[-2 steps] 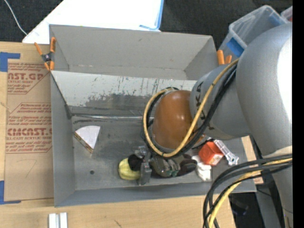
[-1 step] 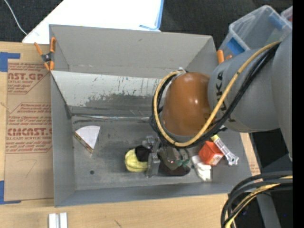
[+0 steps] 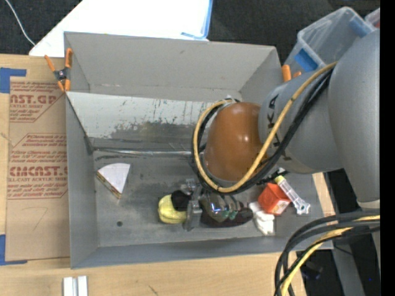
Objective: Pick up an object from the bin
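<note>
We see the gripper low in the grey metal bin. A rounded yellow-and-black toy lies just beside the jaws, away from the arm. We cannot tell their opening.

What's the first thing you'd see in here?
The big robot arm, with its brown cover, reaches in from the right, its gripper low beside a yellow lump near the front of the bin. A white wedge lies alone on the left, an orange thing on the right.
</note>
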Motion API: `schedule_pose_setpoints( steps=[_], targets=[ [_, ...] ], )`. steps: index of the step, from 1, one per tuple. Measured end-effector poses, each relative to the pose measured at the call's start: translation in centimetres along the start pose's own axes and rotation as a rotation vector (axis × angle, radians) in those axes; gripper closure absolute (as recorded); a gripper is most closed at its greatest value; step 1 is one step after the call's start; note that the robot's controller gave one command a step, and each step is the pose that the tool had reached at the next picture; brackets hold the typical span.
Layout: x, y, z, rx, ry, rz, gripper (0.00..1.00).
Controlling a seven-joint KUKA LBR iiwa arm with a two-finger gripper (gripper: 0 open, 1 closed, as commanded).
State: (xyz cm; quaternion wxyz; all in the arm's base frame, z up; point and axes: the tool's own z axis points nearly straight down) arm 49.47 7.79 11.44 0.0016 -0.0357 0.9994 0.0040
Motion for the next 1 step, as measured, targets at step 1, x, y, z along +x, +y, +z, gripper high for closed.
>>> schedule_pose_setpoints(
  steps=[1],
  targets=[
    [0.23, 0.09, -6.04, 0.002, 0.012, -0.02, 1.0]
  ],
)
